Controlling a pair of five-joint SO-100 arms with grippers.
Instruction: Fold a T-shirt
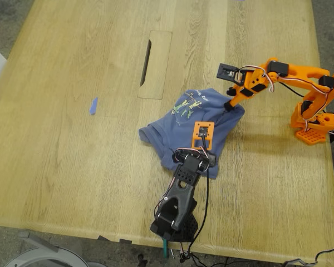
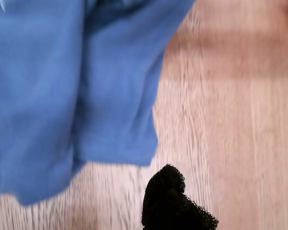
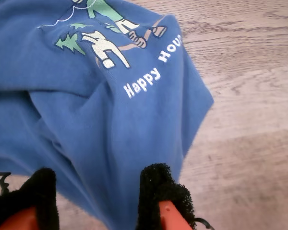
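The periwinkle-blue T-shirt lies crumpled mid-table, its green cartoon print facing up. In the second wrist view the print and white "Happy Hour" lettering show. My second gripper, on the orange arm, sits at the shirt's edge toward the exterior view's right. Its black-padded fingertips stand apart with cloth between them. My first gripper, on the black arm, is at the shirt's near edge. Only one black fingertip shows, over bare wood just off the blurred cloth.
The wooden table has an inset panel with a slot behind the shirt. A small blue scrap lies toward the exterior view's left. The orange arm's base stands near the right edge and the black arm's base near the front edge.
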